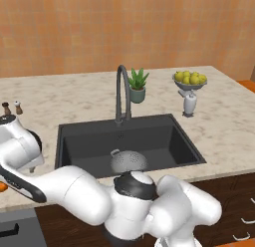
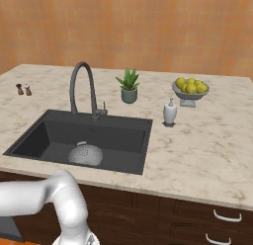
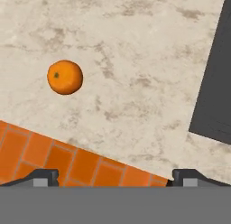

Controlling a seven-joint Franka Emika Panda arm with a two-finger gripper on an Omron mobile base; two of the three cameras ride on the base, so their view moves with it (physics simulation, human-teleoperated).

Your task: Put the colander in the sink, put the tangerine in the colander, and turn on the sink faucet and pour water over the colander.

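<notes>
The bench around the sink looks like polished stone, pale beige with brown mottling. The sink is matt black and smooth. Inside the sink, the colander is dull silver metal dotted with fine holes. Behind the sink, the faucet is dark grey metal with a soft sheen. The tangerine has a slightly dimpled, faintly glossy orange skin. Below the sink, the cabinet fronts look like dark varnished wood.

The colander sits in the sink, below the faucet at the sink's rear edge. The tangerine lies on the counter left of the sink, near the front edge.
</notes>
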